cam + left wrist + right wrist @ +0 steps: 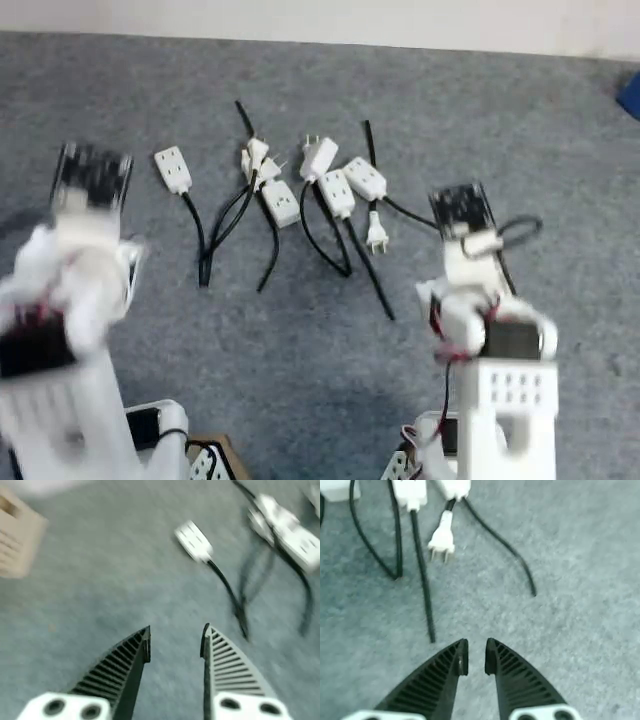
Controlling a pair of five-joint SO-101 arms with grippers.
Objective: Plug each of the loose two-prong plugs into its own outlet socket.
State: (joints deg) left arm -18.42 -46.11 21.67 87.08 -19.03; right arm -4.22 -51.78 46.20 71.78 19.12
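Several white outlet sockets on short black cords lie on the grey carpet: one to the left and a group in the middle. Loose two-prong plugs lie among them, one at the back and one nearer the right arm. My left gripper hovers left of the lone socket, open and holding nothing. My right gripper hangs right of the group, above the carpet. It is narrowly open and empty, with the near plug ahead of its fingertips.
Black cords trail from the sockets toward the arms and cross each other. A pale wooden box stands off to the side in the left wrist view. A blue object sits at the far right edge.
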